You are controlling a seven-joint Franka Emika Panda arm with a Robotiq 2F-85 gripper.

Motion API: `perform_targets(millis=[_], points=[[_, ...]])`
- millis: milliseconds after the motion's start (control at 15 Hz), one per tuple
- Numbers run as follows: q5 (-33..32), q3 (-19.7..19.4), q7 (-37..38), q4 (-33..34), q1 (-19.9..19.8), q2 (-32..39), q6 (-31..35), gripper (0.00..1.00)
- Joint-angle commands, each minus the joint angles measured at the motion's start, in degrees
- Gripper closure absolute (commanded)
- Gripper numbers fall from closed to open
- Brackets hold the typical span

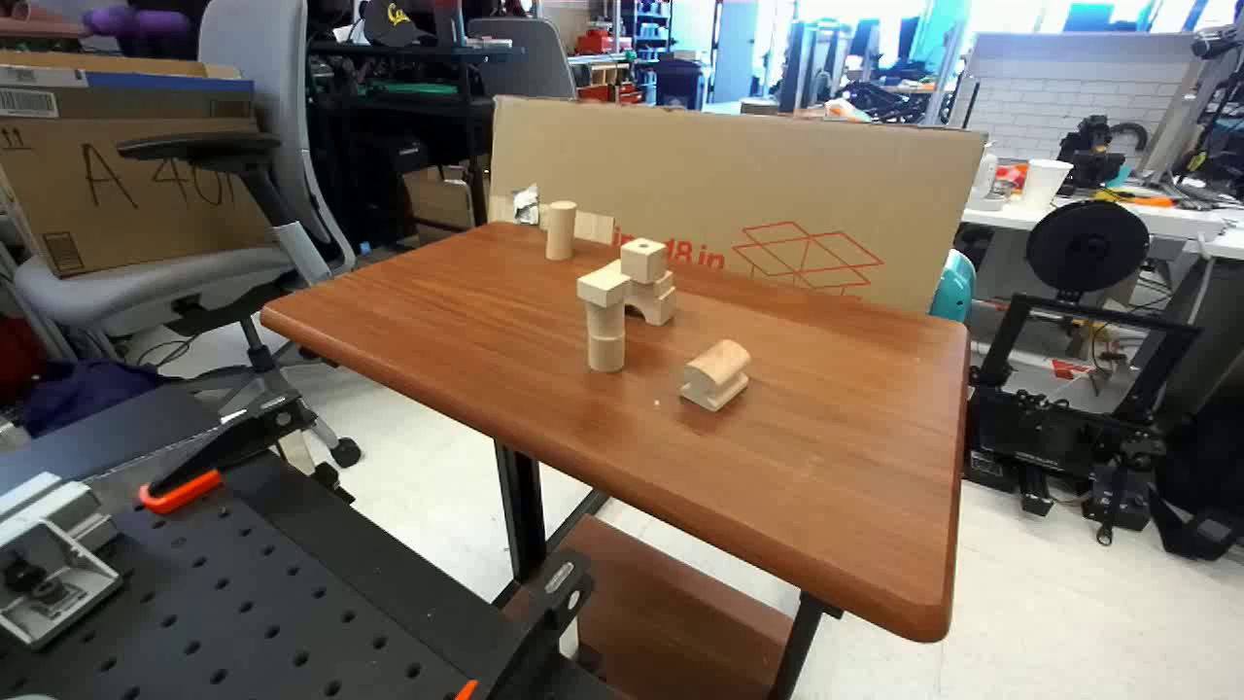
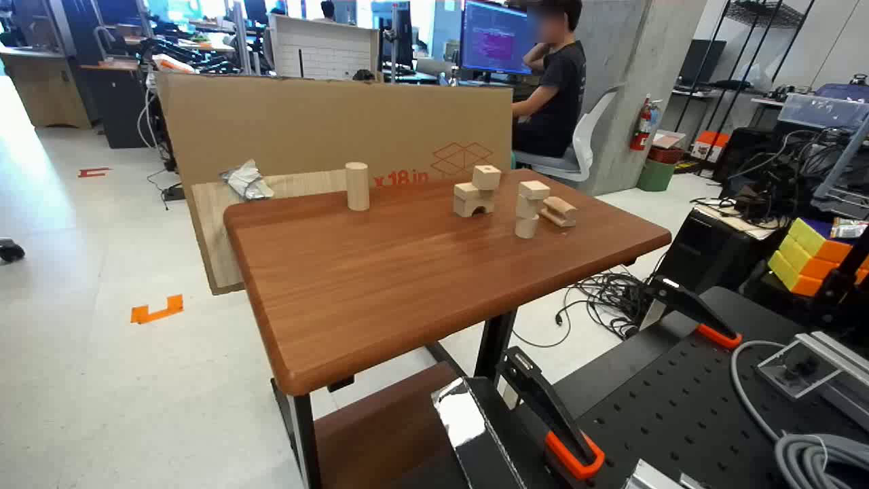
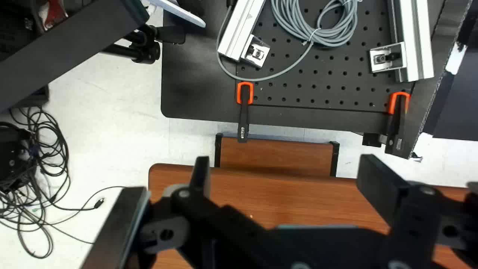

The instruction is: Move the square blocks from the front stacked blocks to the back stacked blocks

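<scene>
Wooden and pale, a square block (image 1: 603, 286) sits on two round blocks (image 1: 605, 354) in the near stack (image 1: 604, 323) on the brown table (image 1: 826, 467). Just past it we see the far stack (image 1: 655, 292), with an arch block (image 2: 463, 206) at the bottom and a cube (image 2: 486, 178) on top. To the right lies a wooden piece (image 1: 717, 375) with a round top, and far off on the left a tall round block (image 2: 357, 187) stands up. Our gripper (image 3: 284, 168) is spread wide in the wrist view, and it holds nothing. Past the table we see a big cardboard sheet (image 1: 758, 185).
</scene>
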Motion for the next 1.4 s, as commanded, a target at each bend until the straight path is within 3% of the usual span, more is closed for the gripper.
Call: perform_targets(millis=[0,733,1333], points=[[-0.2,-0.4,0.2,0.1,0.5,0.0,-0.1,0.00],[0.4,0.2,2.1,0.6,0.8,2.1,1.6,0.00],[3.4,1.7,7.0,0.3,2.7,14.2,22.1,0.00]])
